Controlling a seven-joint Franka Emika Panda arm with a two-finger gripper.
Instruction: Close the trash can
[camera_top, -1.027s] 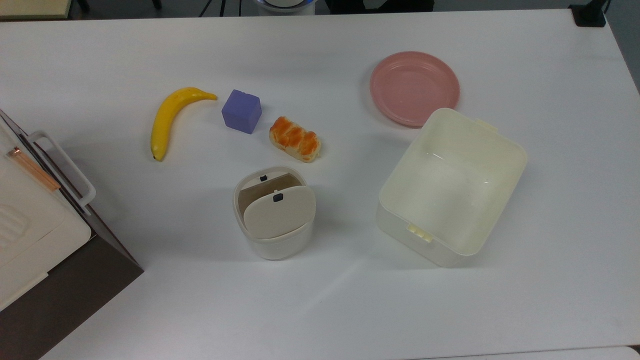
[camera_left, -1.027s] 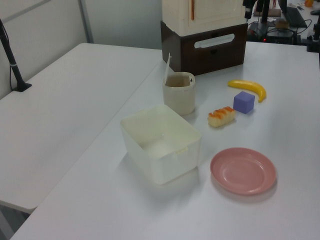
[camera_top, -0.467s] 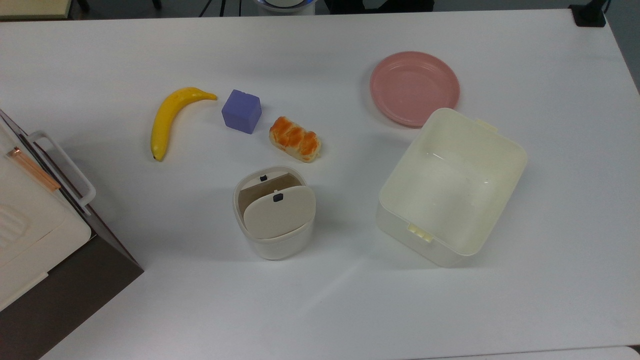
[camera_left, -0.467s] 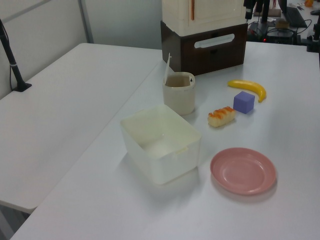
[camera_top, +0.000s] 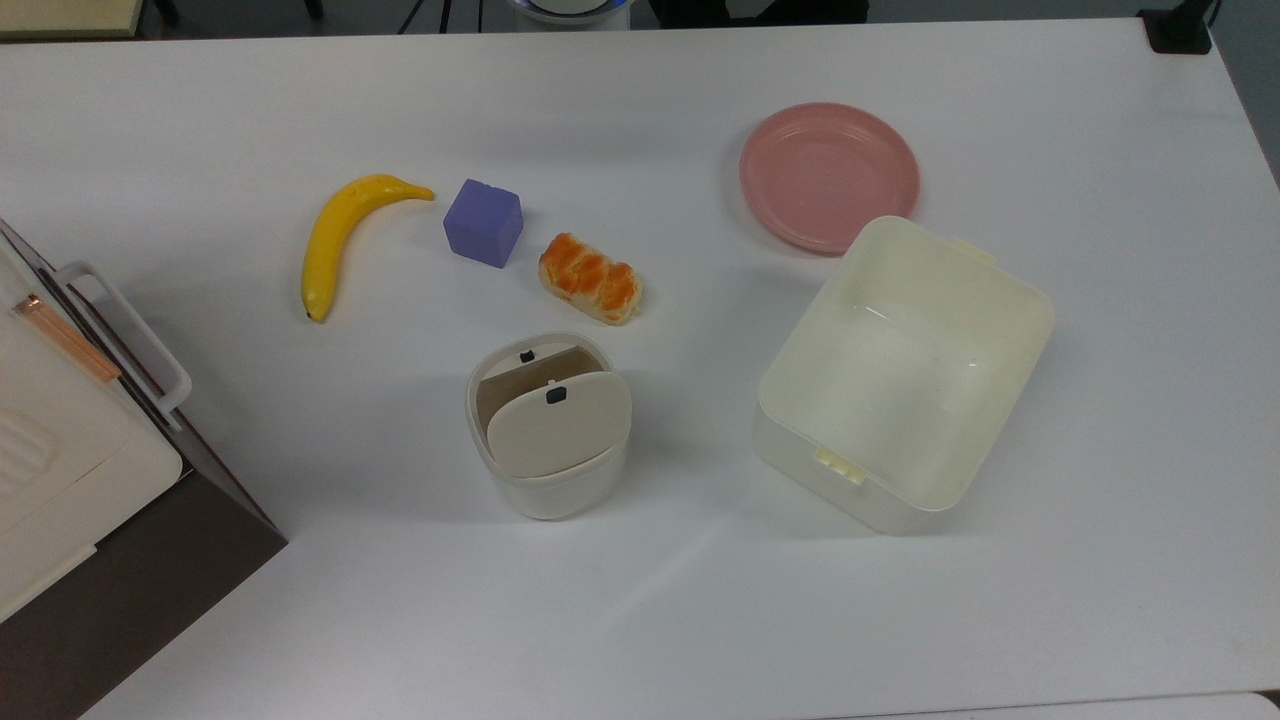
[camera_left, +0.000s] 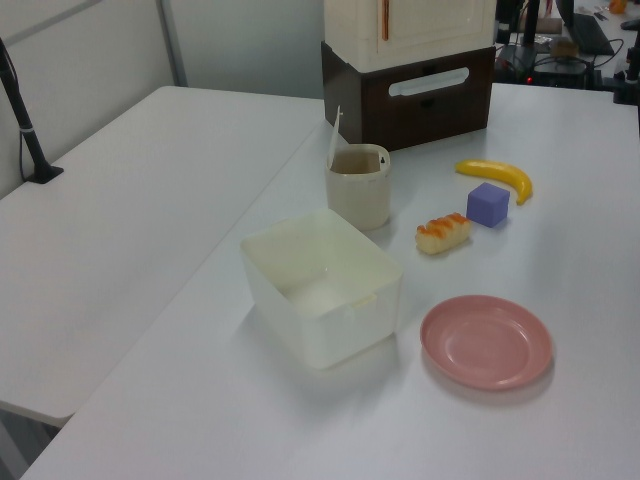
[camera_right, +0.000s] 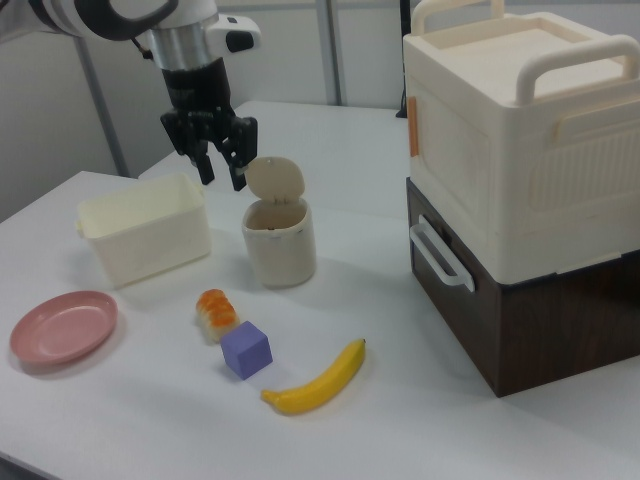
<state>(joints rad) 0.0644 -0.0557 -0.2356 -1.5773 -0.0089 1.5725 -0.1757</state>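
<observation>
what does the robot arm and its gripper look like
The arm is white with black bands at a joint, narrowing to a silver metal wrist cylinder with a small white box on its side. The gripper is black, with two dark fingers.

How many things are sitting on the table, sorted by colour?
Cream: 3, trash can, open tub, stacked drawer unit
Yellow: 1, banana
Purple: 1, cube
Orange: 1, bread roll
Pink: 1, plate
Total: 7
</observation>
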